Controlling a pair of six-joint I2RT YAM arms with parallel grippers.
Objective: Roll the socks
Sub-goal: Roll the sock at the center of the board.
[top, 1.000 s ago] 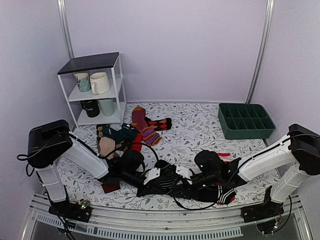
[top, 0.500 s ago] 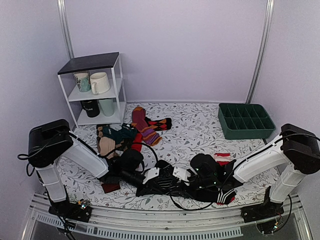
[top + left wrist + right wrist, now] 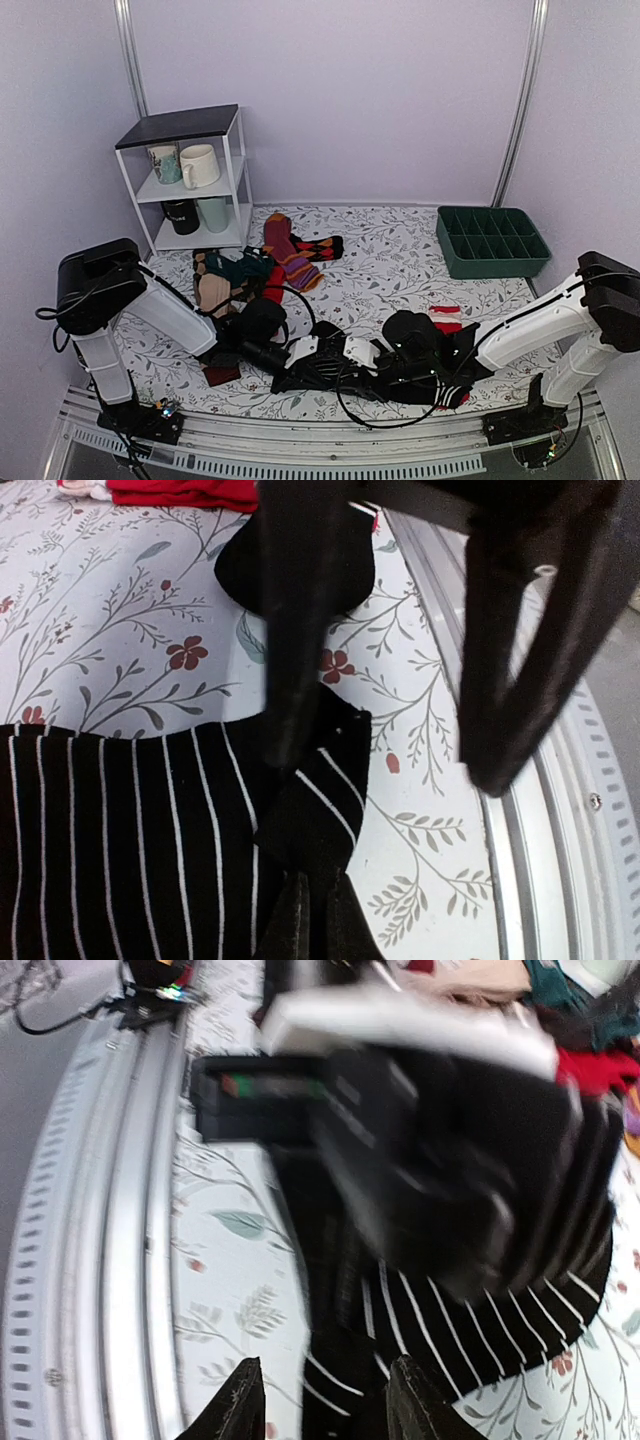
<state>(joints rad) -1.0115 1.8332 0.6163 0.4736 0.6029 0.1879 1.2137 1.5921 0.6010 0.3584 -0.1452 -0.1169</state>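
Observation:
The black socks with thin white stripes [image 3: 328,372] lie flat near the table's front edge, between my two grippers. In the left wrist view, my left gripper [image 3: 312,920] is shut on a raised fold at the edge of the striped sock [image 3: 130,830]. My right gripper [image 3: 325,1405] is open, its fingers [image 3: 238,1405] on either side of the striped sock's [image 3: 470,1330] edge. It faces the left gripper [image 3: 430,1150] closely. The right gripper's fingers [image 3: 290,630] also show in the left wrist view, one held above the sock.
A black sock with a red-and-white striped end [image 3: 452,392] and a red sock [image 3: 445,320] lie under the right arm. A pile of mixed socks [image 3: 245,272], a white shelf with mugs [image 3: 190,180], a green divided tray [image 3: 490,242]. The metal front rail [image 3: 560,810] is close by.
My right gripper has stayed beside the striped socks and the left gripper. The left gripper has stayed in place on the sock.

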